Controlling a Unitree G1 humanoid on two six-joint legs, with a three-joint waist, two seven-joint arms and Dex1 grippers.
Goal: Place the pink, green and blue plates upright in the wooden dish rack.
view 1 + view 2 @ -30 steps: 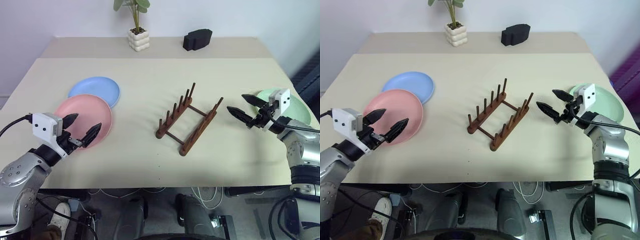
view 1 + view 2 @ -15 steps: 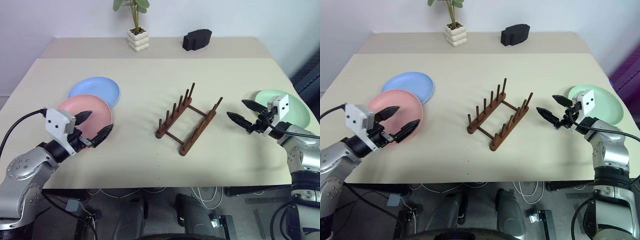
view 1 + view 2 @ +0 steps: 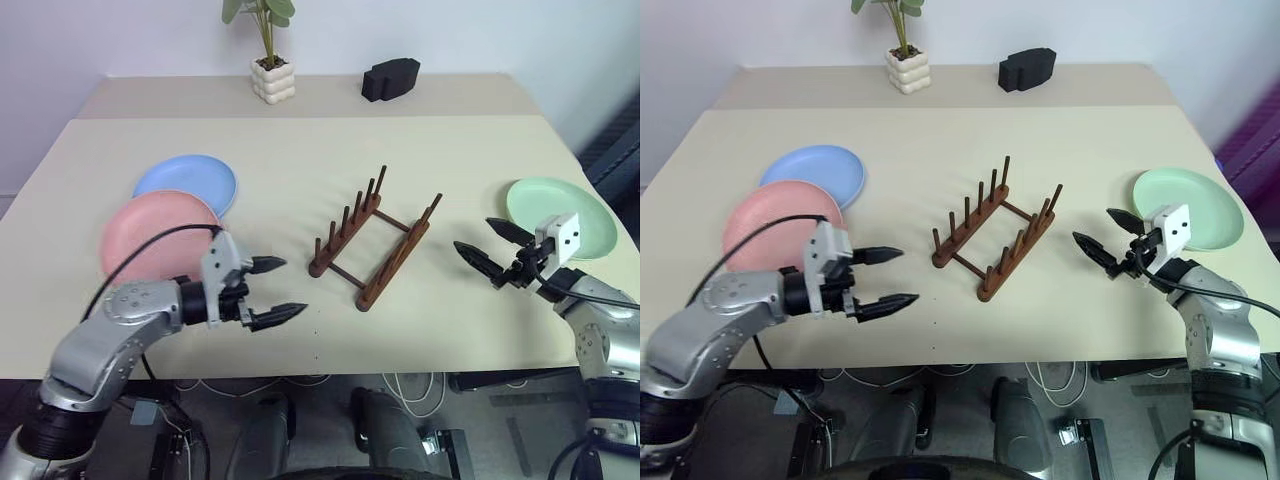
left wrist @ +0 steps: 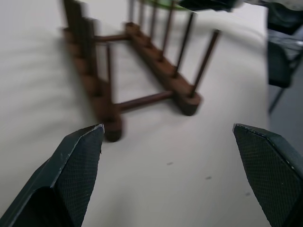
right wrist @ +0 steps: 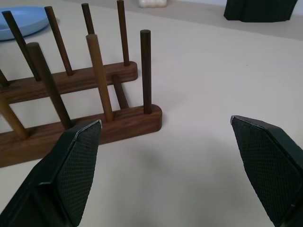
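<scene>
**A:** Looking down from the head camera, the wooden dish rack (image 3: 375, 240) is sitting empty mid-table, angled, and all three plates are lying flat. So nothing is racked yet, I'd say.

**B:** Right. The pink plate (image 3: 150, 235) is lying at the near left, overlapping the blue plate (image 3: 187, 180) just beyond it. The green plate (image 3: 560, 205) is resting well apart on the right, close to that table edge.

**A:** The left gripper (image 3: 275, 290) is hovering, jaws spread wide and holding nothing, between the pink plate and the rack. The right gripper (image 3: 490, 250) is gaping empty too, between the rack and the green plate.

**B:** Bare tabletop is lying all around the rack. The potted plant (image 3: 272, 70) and black block (image 3: 390, 78) are standing far back, out of the way.

**A:** Switching to the left wrist view, its fingertips (image 4: 80, 156) are framing the rack's near end, with a gap of table between them.

**B:** And the right wrist view is showing the rack's pegs to one side, open table ahead, nothing between the fingers.
</scene>
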